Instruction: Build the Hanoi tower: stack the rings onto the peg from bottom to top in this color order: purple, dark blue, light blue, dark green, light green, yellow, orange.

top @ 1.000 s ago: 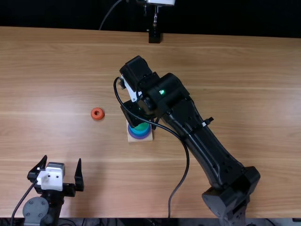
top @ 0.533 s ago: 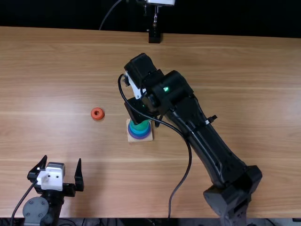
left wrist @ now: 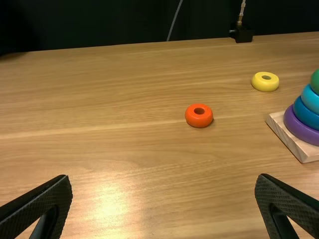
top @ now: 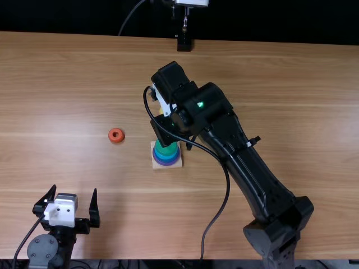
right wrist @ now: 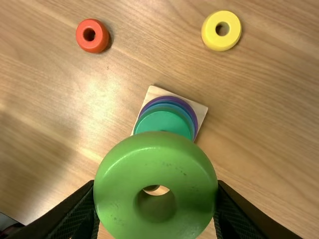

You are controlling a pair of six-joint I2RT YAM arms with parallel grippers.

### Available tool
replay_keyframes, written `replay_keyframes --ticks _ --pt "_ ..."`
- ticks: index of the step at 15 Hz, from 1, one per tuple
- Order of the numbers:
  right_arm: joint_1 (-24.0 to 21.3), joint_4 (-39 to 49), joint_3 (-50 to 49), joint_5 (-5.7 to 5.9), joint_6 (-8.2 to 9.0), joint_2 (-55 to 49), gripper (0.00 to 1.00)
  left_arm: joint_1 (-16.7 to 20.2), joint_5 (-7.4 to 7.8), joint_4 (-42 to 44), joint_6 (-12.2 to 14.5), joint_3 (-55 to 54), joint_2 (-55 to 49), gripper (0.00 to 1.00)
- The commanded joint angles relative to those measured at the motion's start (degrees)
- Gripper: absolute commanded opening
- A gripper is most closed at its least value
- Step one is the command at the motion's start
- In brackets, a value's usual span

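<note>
Brown table, streaked grain, black backdrop behind; thin grey cable

Black left gripper: near-left corner of light brown wooden worktop, spread wide | black right arm: slants inward from near edge | right gripper: clamped

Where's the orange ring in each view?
Top view: orange ring on table, left of the stack.
Left wrist view: orange ring on table, nearer the camera than the yellow ring.
Right wrist view: orange ring on table, apart from yellow ring.
Shared landmark: wooden base under the purple ring.
</note>
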Motion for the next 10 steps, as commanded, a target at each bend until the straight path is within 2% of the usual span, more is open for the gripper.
replay_keyframes --ticks 1,10 --pt "-0.1 0.1 0.9 -0.35 -0.15 0.8 0.00 0.4 0.93 -5.0 0.5 -5.8 -0.7 1.00" --pt "0.1 -0.1 0.4 -0.35 -0.05 2.7 0.00 0.4 0.93 -4.9 0.5 -5.8 -0.7 1.00"
